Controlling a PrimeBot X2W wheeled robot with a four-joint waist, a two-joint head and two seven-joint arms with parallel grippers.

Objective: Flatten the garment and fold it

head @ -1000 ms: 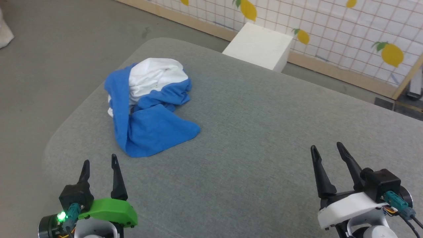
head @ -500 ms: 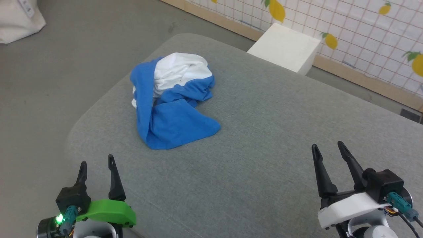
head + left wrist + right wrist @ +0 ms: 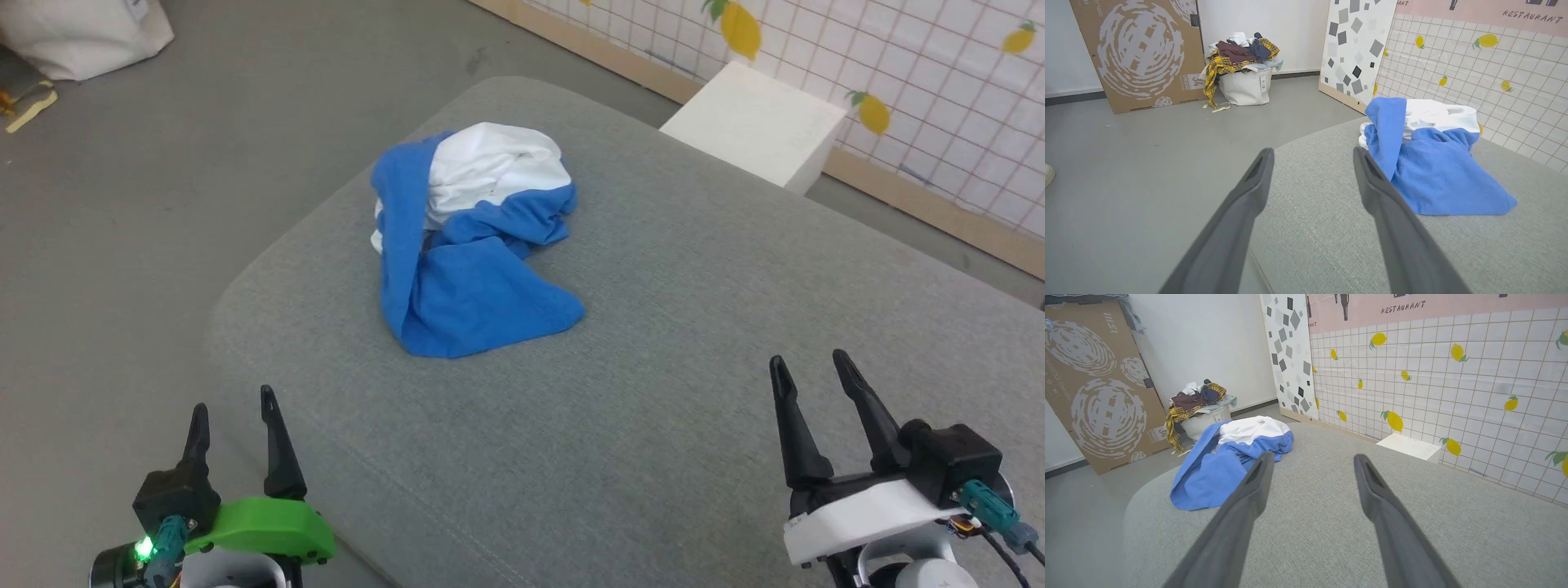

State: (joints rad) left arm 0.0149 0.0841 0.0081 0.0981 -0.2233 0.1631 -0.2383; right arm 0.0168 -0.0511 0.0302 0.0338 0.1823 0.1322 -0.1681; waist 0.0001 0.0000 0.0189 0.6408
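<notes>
The raglan shirt (image 3: 473, 245) lies crumpled, upper centre; flattening hasn't begun. Left gripper (image 3: 231, 406) and right gripper (image 3: 808, 358), both spread and empty, must reach in.

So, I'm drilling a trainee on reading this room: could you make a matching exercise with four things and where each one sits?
Things:
1. crumpled blue-and-white shirt
2. white block
3. white fabric bin heaped with clothes
4. large brown cardboard box

Places:
A. leaning on the white wall
B. floor, at the foot of the lemon-print wall
C. bunched on the grey cushioned surface
D. floor, beside the cardboard box

Pairs: 1-C, 2-B, 3-D, 4-A.
</notes>
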